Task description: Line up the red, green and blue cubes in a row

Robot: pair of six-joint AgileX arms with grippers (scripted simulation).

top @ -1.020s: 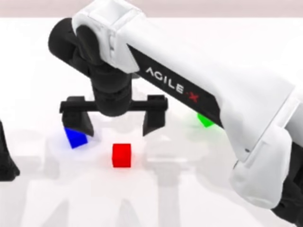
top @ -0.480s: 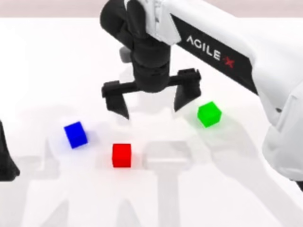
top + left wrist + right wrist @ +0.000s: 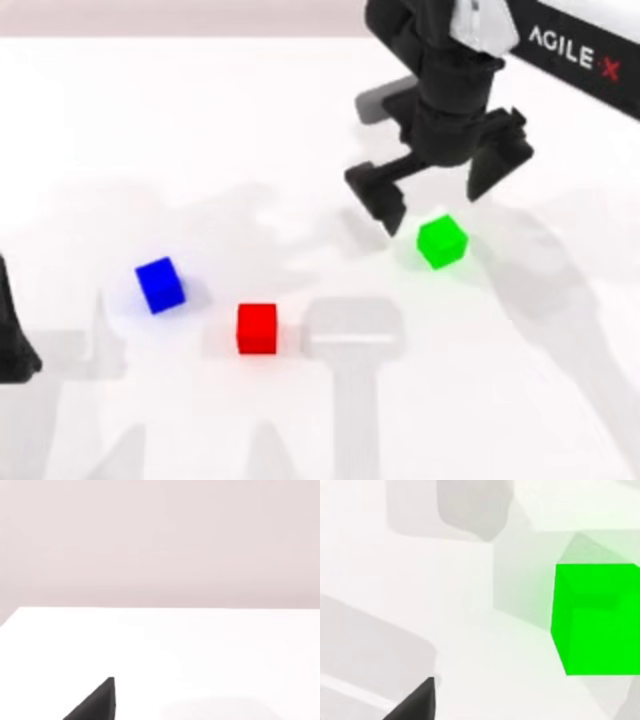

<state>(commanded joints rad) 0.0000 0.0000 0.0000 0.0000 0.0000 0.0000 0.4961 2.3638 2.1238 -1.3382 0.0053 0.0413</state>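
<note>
Since the earlier frames, the right gripper (image 3: 441,188) has been swung away from the blue cube (image 3: 160,285) and carried across to the right half of the table (image 3: 150,130), where it is now hung just above and beside the green cube (image 3: 441,241). Its fingers are spread wide, and nothing is held between them. None of the cubes has been shifted.

"AGILE X" can be read in white lettering on the dark panel of the right arm (image 3: 575,50), cut off by the top view's right edge, with the X done in red.

From above, the red cube (image 3: 257,328) is seen sitting near the middle, the blue one off to its left and a bit further back, well apart from the green one, so no row is formed yet. The left arm (image 3: 14,335) is only glimpsed as a dark shape parked at the left edge.

Up close in the right wrist view, the green cube (image 3: 595,620) is shown large on the white surface. Only bare table, a pale wall and a dark fingertip are given by the left wrist view, so whether the left gripper is spread or closed cannot be told.
</note>
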